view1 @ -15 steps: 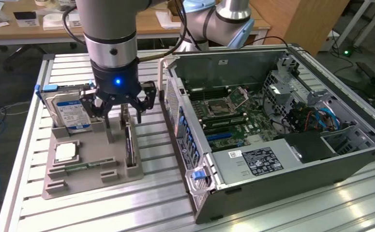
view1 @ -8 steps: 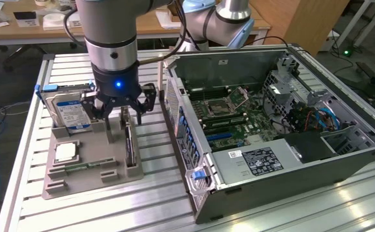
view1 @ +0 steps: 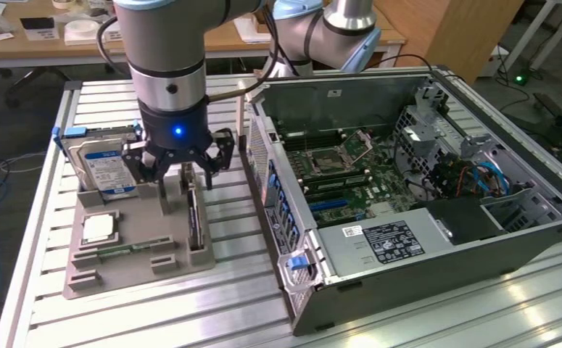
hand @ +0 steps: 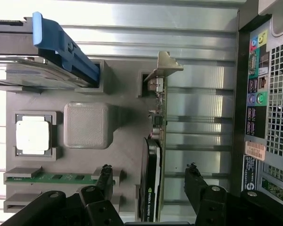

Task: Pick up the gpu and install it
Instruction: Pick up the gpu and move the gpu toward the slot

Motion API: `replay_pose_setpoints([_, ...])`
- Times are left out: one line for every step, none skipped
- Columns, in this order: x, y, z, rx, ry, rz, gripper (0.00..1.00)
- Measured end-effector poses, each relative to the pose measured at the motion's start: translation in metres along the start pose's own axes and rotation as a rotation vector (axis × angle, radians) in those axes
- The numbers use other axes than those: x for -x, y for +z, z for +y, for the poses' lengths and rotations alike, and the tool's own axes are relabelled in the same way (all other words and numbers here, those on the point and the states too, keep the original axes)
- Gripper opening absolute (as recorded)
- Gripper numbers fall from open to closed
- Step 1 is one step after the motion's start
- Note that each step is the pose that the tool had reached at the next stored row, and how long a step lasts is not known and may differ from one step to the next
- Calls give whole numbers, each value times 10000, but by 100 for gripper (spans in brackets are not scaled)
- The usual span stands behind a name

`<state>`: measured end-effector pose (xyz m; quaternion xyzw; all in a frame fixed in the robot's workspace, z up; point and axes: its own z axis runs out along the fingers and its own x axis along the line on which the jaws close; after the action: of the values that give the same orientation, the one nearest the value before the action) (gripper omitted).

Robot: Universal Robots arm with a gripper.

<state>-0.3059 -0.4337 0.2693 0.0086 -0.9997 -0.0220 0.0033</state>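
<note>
Starting at the exterior view's left: the blue-labelled hard drive (view1: 101, 167) stands upright in the rear of the grey holder tray (view1: 130, 272), which sits on the slotted aluminium table (view1: 242, 312). In front of the drive I see the square silver processor (view1: 98, 228) lying flat in its pocket, and a green memory stick (hand: 61, 178) in a slot near the tray's front.

Next over, the gpu (hand: 156, 127) stands on edge in the slot along the tray's right side, its metal bracket (hand: 167, 66) at the far end. The gripper (view1: 182, 174) hangs directly over it. Its fingers (hand: 104, 176) are spread wide, one on each side of the card, with a gap on both sides and nothing clamped.

At the exterior view's right, just beside the tray, the computer case (view1: 407, 181) lies open with its motherboard (view1: 358, 181) exposed.
</note>
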Motion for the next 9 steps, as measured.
replay_pose_setpoints([0,11,0,0,0,0,72])
replay_pose_setpoints([0,27,-1,0,-1,0,72])
replay_pose_setpoints([0,45,-2,-1,0,0,72])
replay_pose_setpoints([0,63,-3,-1,0,0,72])
replay_pose_setpoints([1,81,-5,-1,-1,0,72])
replay_pose_setpoints([1,100,-8,-1,-1,0,72])
replay_pose_setpoints([1,115,-13,-1,-2,0,72])
replay_pose_setpoints([1,131,-15,-1,-1,0,72])
replay_pose_setpoints([0,145,-17,-2,0,0,72])
